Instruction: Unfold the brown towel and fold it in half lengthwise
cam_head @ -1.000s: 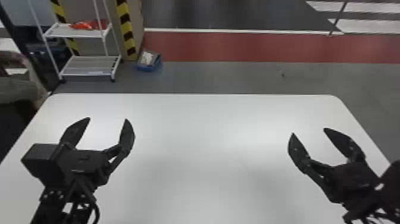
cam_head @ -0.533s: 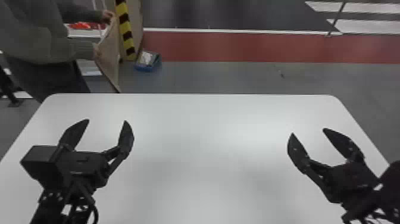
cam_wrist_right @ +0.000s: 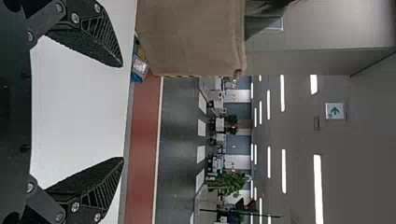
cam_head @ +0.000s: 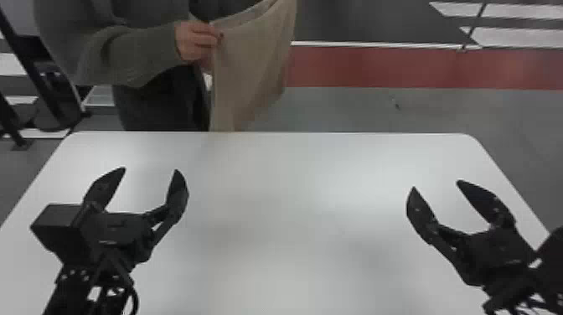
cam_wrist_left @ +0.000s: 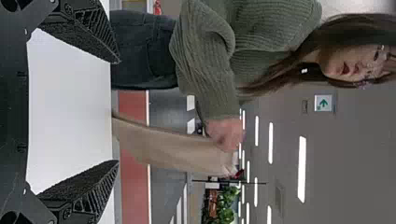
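A person's hand holds the brown towel (cam_head: 251, 67) up at the far edge of the white table, and it hangs down in loose folds. My left gripper (cam_head: 151, 169) is open over the table's left part, well short of the towel. My right gripper (cam_head: 435, 184) stands open over the right part. The towel (cam_wrist_left: 173, 147) hangs from the hand beyond my left gripper (cam_wrist_left: 116, 112) in the left wrist view. In the right wrist view the towel (cam_wrist_right: 191, 37) spreads out past my right gripper (cam_wrist_right: 123, 112), not touching it.
The white table (cam_head: 293, 218) lies between and under both grippers. The person stands behind its far left edge. A small blue box (cam_wrist_right: 139, 67) rests on the floor beyond the table, beside the towel in the right wrist view.
The person has come in from the left and moved toward the middle of the table's far side, bringing the towel along. Both arms have kept practically still.
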Robot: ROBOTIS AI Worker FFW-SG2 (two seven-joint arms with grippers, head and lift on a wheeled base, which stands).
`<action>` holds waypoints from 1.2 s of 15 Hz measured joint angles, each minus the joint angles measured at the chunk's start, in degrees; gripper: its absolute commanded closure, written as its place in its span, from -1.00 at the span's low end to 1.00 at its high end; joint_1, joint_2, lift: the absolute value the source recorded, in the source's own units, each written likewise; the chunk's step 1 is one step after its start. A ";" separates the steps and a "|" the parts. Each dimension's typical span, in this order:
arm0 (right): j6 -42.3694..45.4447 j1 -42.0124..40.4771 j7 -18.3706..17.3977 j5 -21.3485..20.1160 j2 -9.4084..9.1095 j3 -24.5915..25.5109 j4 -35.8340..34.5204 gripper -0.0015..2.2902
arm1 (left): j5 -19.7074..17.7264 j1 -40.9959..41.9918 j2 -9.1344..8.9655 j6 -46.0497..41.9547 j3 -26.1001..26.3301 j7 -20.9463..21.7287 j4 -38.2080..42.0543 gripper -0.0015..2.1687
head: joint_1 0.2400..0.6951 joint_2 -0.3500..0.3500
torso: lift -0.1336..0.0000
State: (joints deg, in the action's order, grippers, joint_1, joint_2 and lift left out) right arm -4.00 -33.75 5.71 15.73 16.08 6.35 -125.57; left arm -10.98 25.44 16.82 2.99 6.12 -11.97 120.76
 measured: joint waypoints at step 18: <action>0.72 -1.54 0.00 -0.04 -0.12 -0.09 -0.20 -0.83 | 0.00 -0.22 0.37 -1.27 -0.06 -0.16 -0.96 -0.88 | 1.00 -0.10 | -0.87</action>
State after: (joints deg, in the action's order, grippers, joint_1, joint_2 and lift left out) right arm -3.28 -35.29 5.71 15.70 15.96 6.25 -125.77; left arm -10.98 25.22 17.19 1.73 6.06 -12.13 119.80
